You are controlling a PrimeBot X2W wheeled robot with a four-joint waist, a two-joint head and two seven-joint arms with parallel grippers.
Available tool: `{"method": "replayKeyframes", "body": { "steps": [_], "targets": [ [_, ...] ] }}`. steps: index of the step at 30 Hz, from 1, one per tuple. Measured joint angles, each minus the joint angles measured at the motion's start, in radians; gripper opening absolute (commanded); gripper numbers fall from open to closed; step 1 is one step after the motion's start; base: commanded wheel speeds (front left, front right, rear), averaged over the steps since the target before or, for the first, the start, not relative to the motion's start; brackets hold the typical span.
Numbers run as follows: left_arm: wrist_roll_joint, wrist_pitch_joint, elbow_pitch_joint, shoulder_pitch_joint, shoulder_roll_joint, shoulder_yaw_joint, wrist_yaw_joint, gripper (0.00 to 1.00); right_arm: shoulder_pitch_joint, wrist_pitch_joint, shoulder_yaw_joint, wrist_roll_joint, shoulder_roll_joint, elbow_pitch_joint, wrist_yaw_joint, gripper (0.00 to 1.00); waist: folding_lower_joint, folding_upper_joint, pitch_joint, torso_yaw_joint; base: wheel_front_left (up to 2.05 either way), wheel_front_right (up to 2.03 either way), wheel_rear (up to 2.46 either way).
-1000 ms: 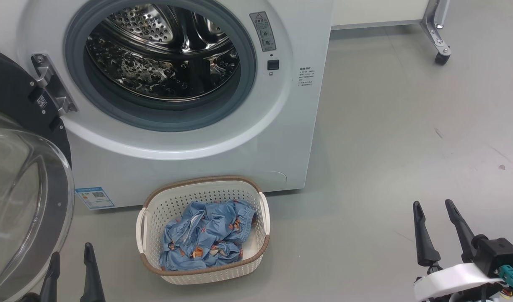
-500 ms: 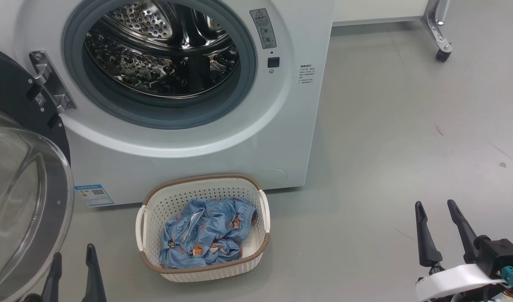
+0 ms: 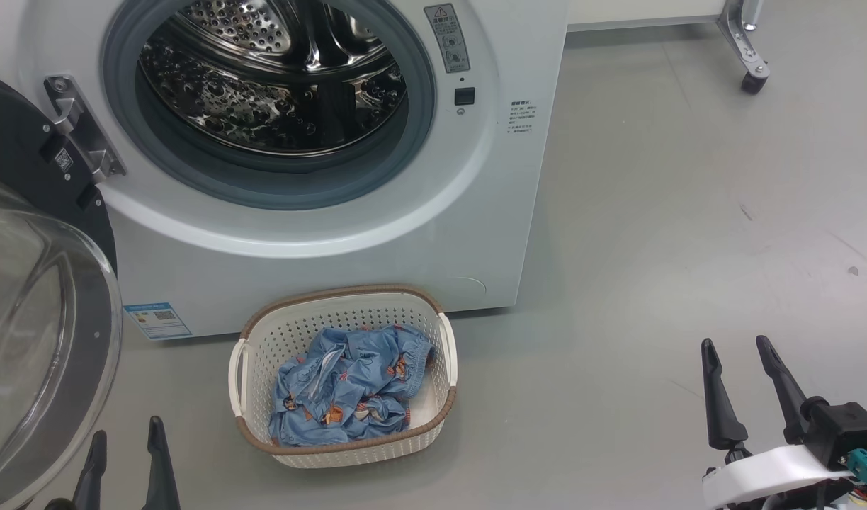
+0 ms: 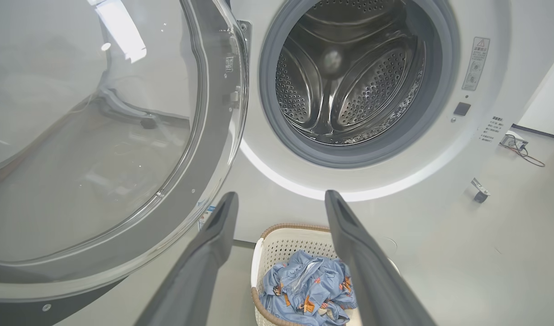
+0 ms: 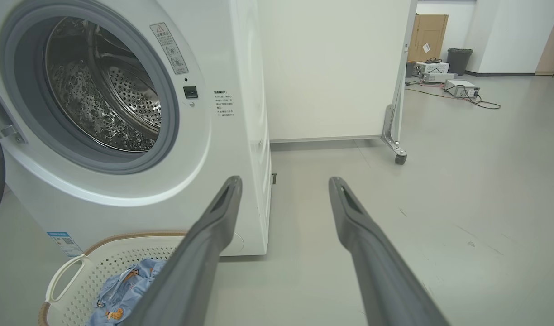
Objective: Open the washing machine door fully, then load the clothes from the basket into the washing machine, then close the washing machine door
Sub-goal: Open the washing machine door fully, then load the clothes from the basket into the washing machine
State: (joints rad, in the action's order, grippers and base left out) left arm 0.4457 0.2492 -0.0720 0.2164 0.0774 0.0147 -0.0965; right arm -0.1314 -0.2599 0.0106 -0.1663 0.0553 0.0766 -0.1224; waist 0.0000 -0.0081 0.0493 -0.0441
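The washing machine is shared: looked down on from the head, faced low and nearer from both wrists.

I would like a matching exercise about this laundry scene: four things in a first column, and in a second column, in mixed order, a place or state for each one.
Column one
1. door
2. clothes
3. basket
4. right gripper

Column two
A. open, over the floor
B. standing in front of the washer
C. swung open at the left
D. crumpled inside the basket

Right pairs: 1-C, 2-D, 3-B, 4-A
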Motion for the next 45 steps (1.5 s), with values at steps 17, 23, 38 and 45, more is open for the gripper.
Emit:
{"method": "replayKeyframes", "body": {
  "steps": [17,23,38,45],
  "targets": [
    [-0.027,0.000,-0.011,0.000,0.000,0.015,0.000,1.00,0.000,0.000,-0.001,0.000,0.000,0.000,0.000,1.00,0.0000,0.0000,0.009,0.003,0.02,-0.02,0.00],
    [-0.027,0.003,-0.016,0.000,0.000,0.017,0.000,1.00,0.000,0.000,-0.001,0.000,0.000,0.000,0.000,1.00,0.0000,0.0000,0.011,0.005,0.27,-0.27,0.00],
    [-0.034,0.003,-0.009,-0.001,-0.003,0.046,0.000,1.00,0.000,0.000,0.001,0.000,-0.001,0.000,0.000,1.00,0.0000,0.0000,0.016,0.008,0.71,-0.71,0.00],
    [-0.049,0.003,0.000,-0.004,-0.005,0.055,0.002,1.00,0.001,0.000,0.003,0.000,-0.002,0.000,0.000,1.00,0.0000,0.0000,0.019,0.010,0.80,-0.80,0.00]
  ]
}}
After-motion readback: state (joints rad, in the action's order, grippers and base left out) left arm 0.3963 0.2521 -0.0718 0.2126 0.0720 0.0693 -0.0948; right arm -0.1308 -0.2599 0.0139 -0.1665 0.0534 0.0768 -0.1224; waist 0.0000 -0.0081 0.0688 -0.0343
